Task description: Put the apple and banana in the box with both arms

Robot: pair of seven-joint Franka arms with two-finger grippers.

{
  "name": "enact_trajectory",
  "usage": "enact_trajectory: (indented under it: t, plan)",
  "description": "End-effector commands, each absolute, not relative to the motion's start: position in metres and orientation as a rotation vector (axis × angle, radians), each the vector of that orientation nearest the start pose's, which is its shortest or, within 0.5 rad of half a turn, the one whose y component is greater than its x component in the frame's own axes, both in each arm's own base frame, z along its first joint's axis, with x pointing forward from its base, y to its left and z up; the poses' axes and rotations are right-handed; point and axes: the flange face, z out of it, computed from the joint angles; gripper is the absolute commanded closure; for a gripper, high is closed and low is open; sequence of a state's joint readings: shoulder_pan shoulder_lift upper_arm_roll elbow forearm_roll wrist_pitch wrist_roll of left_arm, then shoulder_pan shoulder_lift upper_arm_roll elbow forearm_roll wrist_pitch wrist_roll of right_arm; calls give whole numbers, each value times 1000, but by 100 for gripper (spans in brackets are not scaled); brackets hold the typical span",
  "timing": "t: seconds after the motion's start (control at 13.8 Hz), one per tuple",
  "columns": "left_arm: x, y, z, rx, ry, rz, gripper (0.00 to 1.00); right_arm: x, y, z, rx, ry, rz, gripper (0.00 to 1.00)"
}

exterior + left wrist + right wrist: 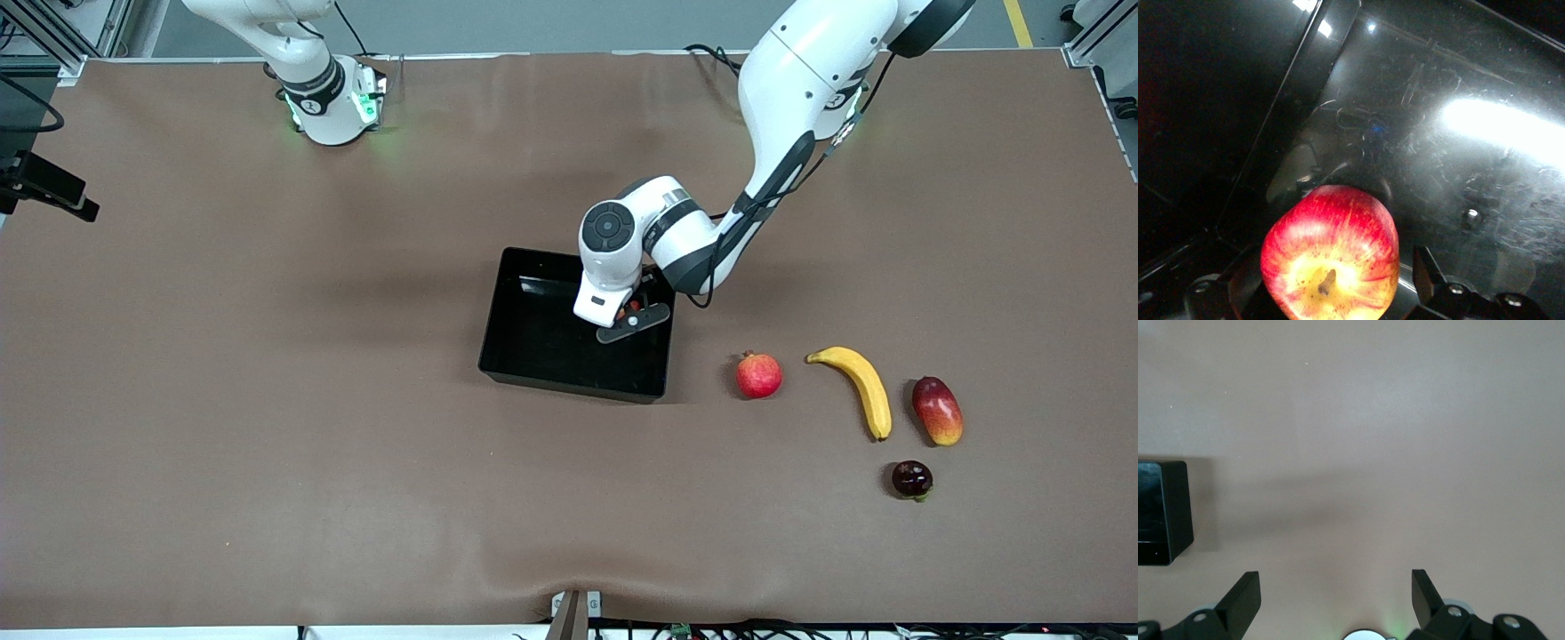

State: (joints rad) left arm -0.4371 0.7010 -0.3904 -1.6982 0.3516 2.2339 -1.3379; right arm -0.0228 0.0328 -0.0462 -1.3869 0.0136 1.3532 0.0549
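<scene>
1. Looks like the apple drop-off step. The left gripper [633, 316] is down inside the box [533, 356], near the corner closest to the left arm's base, and the apple [1330, 260] sits between its fingers [1426, 270].
2. Those fingers stand wide, with a gap showing on at least one side of the apple, so I'd call it let go rather than gripped.
3. The banana [858, 382] is not in yet. It lies on the worktop toward the left arm's end, between a red crowned fruit [758, 375] and a mango [937, 410].
4. Next job, I guess: lift the left arm straight up clear of the box wall, then go for the banana.
5. The right gripper [1336, 603] waits over bare worktop, fingers wide, nothing in them.
6. Hard to see: in the front view the wrist covers nearly all of the apple, and I can't tell if it rests on the floor of the box.
</scene>
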Motion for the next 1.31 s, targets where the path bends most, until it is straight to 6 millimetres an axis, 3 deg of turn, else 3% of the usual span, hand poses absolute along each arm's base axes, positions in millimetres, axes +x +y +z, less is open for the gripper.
enact_trajectory:
  t: [0.0, 0.36, 0.65, 1.02, 1.23]
  plan:
    - [479, -464, 231, -2985, -551, -23, 0, 532, -33, 676, -3131, 184, 144, 0]
    - [522, -436, 326, -2952, -568, -92, 0, 528, -26, 680, -3127, 168, 144, 0]
    - [573, -366, 392, -3027, -554, -37, 0, 534, -24, 679, -3123, 178, 115, 0]
    - [609, -284, 413, -3043, -503, 20, 0, 536, -22, 681, -3119, 172, 94, 0]
    - [631, -217, 425, -3040, -466, 28, 0, 537, -24, 681, -3121, 177, 84, 0]
